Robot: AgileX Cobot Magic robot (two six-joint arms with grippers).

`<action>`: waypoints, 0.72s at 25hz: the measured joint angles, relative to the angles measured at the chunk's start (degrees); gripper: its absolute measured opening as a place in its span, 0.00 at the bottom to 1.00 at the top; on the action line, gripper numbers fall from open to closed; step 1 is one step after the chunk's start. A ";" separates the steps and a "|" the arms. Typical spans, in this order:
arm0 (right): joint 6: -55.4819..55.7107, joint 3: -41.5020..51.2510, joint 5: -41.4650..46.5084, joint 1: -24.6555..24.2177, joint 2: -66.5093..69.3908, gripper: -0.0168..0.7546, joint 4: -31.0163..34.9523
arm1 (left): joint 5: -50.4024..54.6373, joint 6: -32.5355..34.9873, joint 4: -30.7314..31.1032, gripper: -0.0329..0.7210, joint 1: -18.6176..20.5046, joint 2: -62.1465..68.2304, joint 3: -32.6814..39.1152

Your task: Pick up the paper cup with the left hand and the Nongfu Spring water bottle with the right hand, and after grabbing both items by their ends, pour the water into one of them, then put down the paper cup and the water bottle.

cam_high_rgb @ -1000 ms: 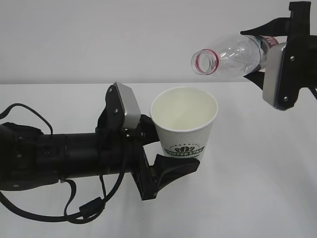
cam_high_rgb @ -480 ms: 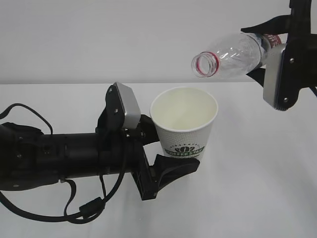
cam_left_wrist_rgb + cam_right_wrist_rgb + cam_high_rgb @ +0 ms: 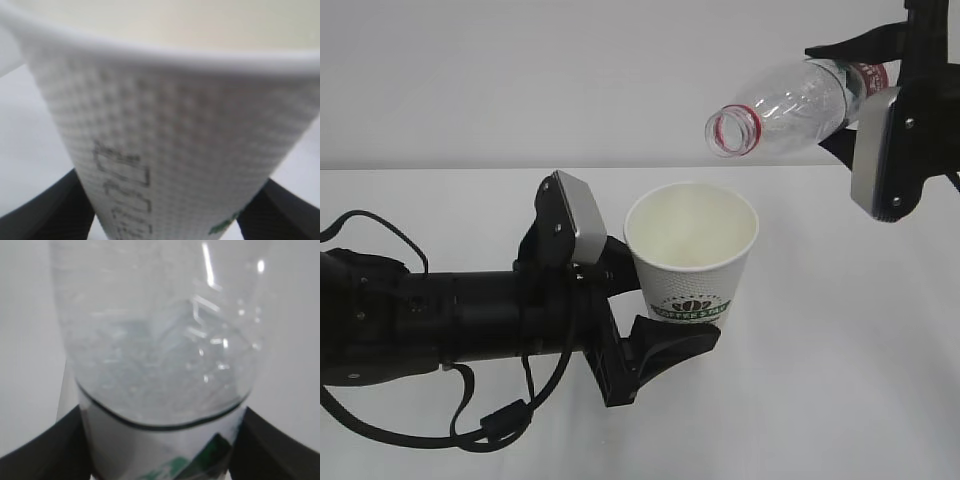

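The white paper cup (image 3: 692,255) with its green logo stands upright above the table, and my left gripper (image 3: 665,305) is shut on its lower part. In the left wrist view the cup (image 3: 175,125) fills the frame, with a black finger (image 3: 45,215) on each side of its base. The clear Nongfu Spring water bottle (image 3: 785,105) lies tilted, its open red-ringed mouth pointing down-left above the cup's right rim. My right gripper (image 3: 850,95) is shut on the bottle's labelled end, and in the right wrist view its jaws flank the bottle (image 3: 160,340). No stream of water shows.
The white table (image 3: 840,380) runs under both arms, with a plain pale wall behind it. My left arm's black body and a looping cable (image 3: 490,425) lie low across the left half of the exterior view.
The right gripper has risen a little, lifting the bottle's held end so the mouth tips further down over the cup. The cup has sunk very slightly.
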 joint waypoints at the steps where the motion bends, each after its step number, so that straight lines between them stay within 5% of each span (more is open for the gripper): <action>1: -0.27 0.00 -0.11 0.00 0.00 0.71 0.00 | 0.00 0.00 0.00 0.83 0.00 0.00 0.00; 18: -2.38 0.00 -0.71 0.00 0.00 0.71 0.39 | -1.05 0.00 0.00 0.83 0.00 0.08 -0.08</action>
